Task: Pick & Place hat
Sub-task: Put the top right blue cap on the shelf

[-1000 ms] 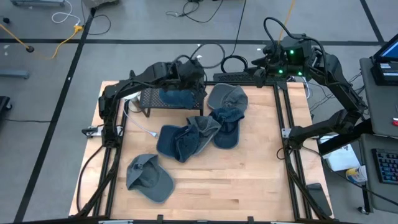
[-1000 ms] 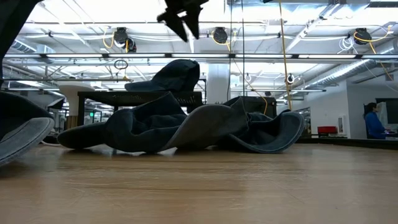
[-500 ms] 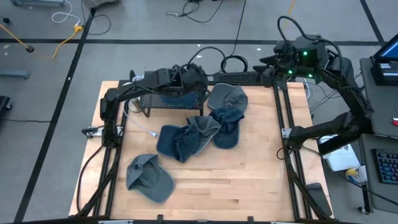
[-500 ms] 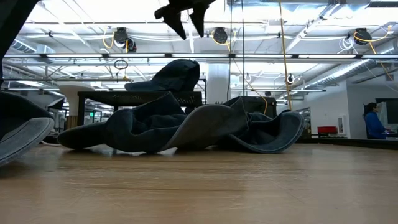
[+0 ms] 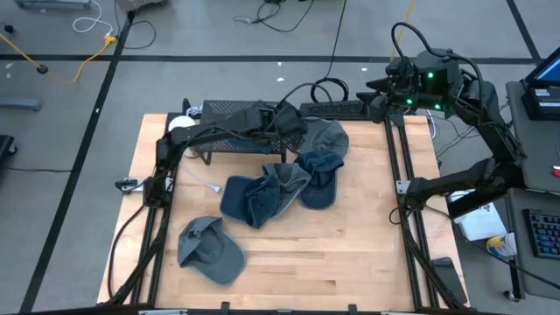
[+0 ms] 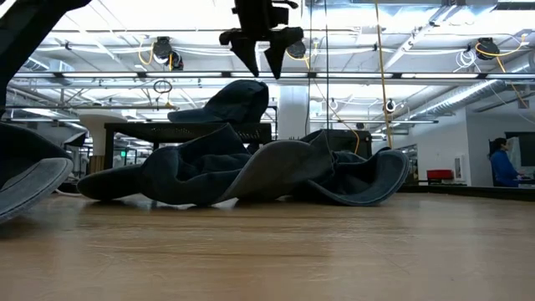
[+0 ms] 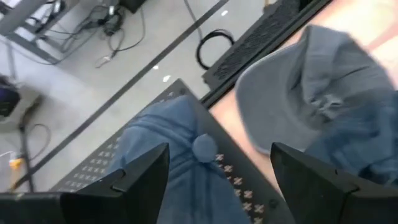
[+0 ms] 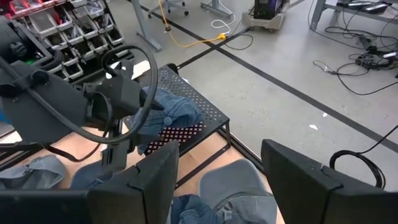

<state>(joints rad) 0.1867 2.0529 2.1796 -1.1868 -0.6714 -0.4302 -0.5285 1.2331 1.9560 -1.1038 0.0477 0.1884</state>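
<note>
Blue hat (image 7: 180, 146) on rack (image 5: 229, 112) — rack's edge

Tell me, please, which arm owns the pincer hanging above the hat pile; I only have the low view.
Observer: It is the left pincer. The high view shows the left arm reaching across the black rack.
Operator: Is it carrying anything?
Observer: No. Its wrist view shows open fingers with nothing between them, above the blue hat lying on the rack.
Operator: And the other arm?
Observer: The right pincer waits, open, beyond the far right corner of the table.
</note>
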